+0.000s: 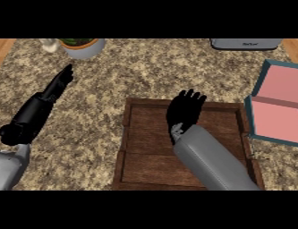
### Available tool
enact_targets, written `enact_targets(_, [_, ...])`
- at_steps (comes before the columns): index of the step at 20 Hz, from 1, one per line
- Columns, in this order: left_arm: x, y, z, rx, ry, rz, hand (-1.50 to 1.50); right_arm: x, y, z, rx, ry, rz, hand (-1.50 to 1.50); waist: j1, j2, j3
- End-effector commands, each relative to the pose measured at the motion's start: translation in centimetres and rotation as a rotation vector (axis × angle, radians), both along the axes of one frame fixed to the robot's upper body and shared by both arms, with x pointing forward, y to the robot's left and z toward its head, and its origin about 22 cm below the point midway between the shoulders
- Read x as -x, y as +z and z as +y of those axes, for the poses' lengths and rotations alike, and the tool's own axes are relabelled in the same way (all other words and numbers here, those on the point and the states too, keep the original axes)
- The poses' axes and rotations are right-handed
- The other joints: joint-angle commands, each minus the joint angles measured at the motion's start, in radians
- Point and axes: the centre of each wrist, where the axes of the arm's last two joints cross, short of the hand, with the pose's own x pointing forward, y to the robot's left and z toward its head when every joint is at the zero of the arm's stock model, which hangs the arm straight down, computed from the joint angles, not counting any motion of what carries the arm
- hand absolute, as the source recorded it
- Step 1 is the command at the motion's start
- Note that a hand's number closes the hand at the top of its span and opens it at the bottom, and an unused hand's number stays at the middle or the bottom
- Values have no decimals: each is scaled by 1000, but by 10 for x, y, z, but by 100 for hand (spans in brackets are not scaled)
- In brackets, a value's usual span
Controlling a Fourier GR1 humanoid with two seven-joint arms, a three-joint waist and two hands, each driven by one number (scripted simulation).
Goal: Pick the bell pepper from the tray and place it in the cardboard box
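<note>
The bell pepper cannot be seen: nothing red, green or yellow shows on the bare boards of the tray (152, 154). Whether it lies beneath the right hand (185, 112), which is over the tray's far middle with its back to the camera, or somewhere else out of view cannot be told from this angle. The hand's fingers (192, 95) point away and bend downward, spread open and not closed on anything.

By my reading, the step in hand is the pick itself, the hand still on its way to the pepper; nothing yet shows a lift.

Just right of the tray stands the cardboard box (284, 109), teal outside and pink inside, lying open and holding nothing. The next move would call for bringing the hand down to the pepper, wherever it lies.

Well left of the tray, the left hand (61, 82) rests above the speckled surface (144, 71), fingers straight.
</note>
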Motion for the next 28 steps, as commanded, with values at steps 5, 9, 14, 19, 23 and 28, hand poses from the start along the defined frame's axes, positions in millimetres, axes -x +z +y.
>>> enact_targets(5, [3,-11,-4,-12,2,12,0,1,-13,-19,51,-167,14,-150,-7,1,0])
enact_targets(9, [-4,-10,5,1,-17,4,0,9,-36,-8,61,-27,33,150,5,4,0])
enact_targets(14, [-5,-15,-8,6,3,-14,0,-10,-27,-17,128,71,-61,150,2,4,0])
enact_targets(19, [-2,-16,3,-1,15,-3,0,28,-25,-9,-81,471,-38,150,-16,-1,1])
enact_targets(23, [-4,-7,-4,0,-32,-21,0,79,-18,34,-341,930,21,150,55,8,12])
enact_targets(28, [-3,-15,1,9,11,8,0,130,-2,24,-572,1330,-57,150,-22,-12,6])
